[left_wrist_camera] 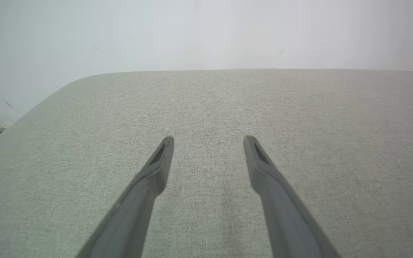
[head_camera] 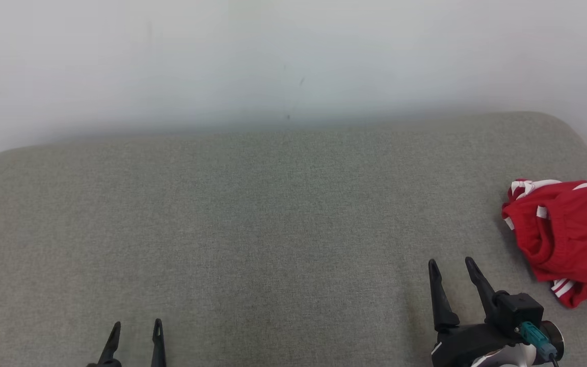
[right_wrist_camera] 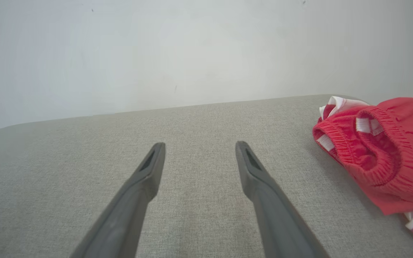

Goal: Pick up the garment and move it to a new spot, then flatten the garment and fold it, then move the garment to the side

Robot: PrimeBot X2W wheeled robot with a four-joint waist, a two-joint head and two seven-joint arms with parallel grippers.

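Quick rundown from my end:

- My left hand [head_camera: 137, 322]: low at near-left of grey fabric counter [head_camera: 273, 214], fingers spread apart, released.
- My right hand [head_camera: 450, 261]: near-right, fingers spread wide too, gripping nothing. Can't tell if tips touch fabric or hang just above.
- Garment [head_camera: 568, 234]: red with white stripes, lying bunched up at far right of counter, partly cut off by head view edge. It's near my right hand, on its right, not touching. Ribbed elastic band faces that hand in right wrist view.
- Plain white wall [head_camera: 273, 61] behind counter.
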